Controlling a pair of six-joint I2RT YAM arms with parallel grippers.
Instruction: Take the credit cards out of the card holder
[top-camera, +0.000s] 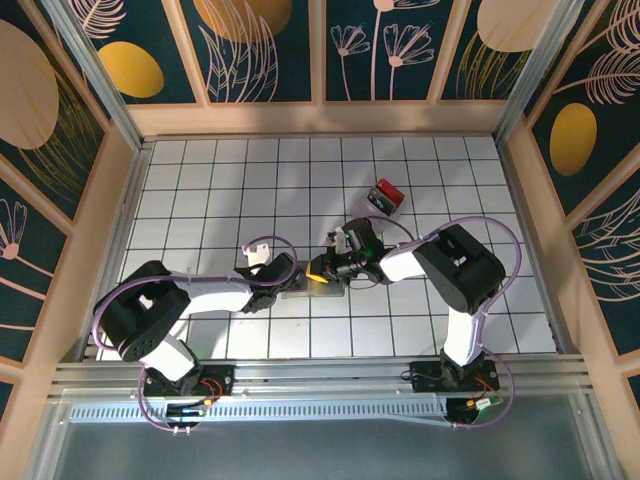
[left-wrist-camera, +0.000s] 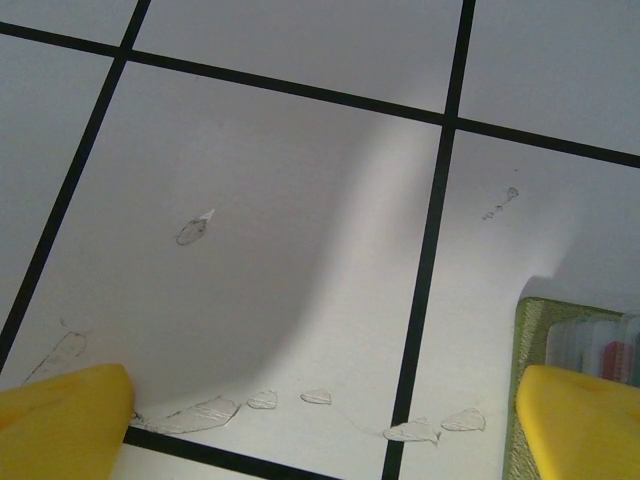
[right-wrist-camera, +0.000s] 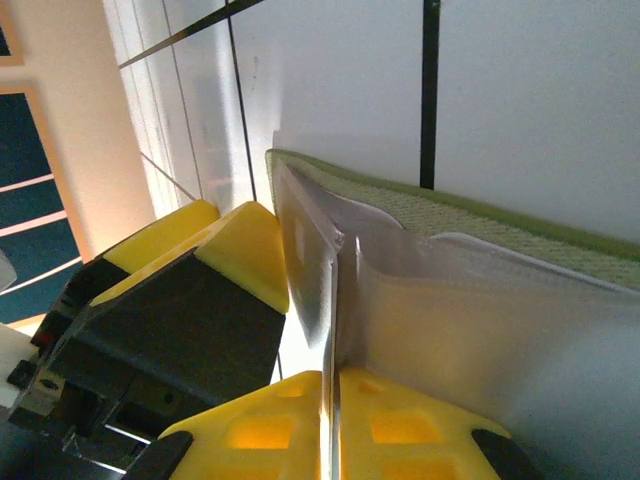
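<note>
The card holder (top-camera: 312, 291) lies flat on the bench (top-camera: 200, 180) between my hands — right hand (right-wrist-camera: 330, 400) pinched shut on its thin clear inner edge, left hand (left-wrist-camera: 320, 430) spread wide with one finger at the holder's far side — so I judge the pull runs back toward the right arm.

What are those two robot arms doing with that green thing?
They are working on a yellow-green card holder on the tiled table. The right hand is pinched shut on the holder's clear plastic pocket. The left hand is wide open, low over the table, one finger at the holder's edge. Whether a card is in that pinch is hard to tell.
</note>
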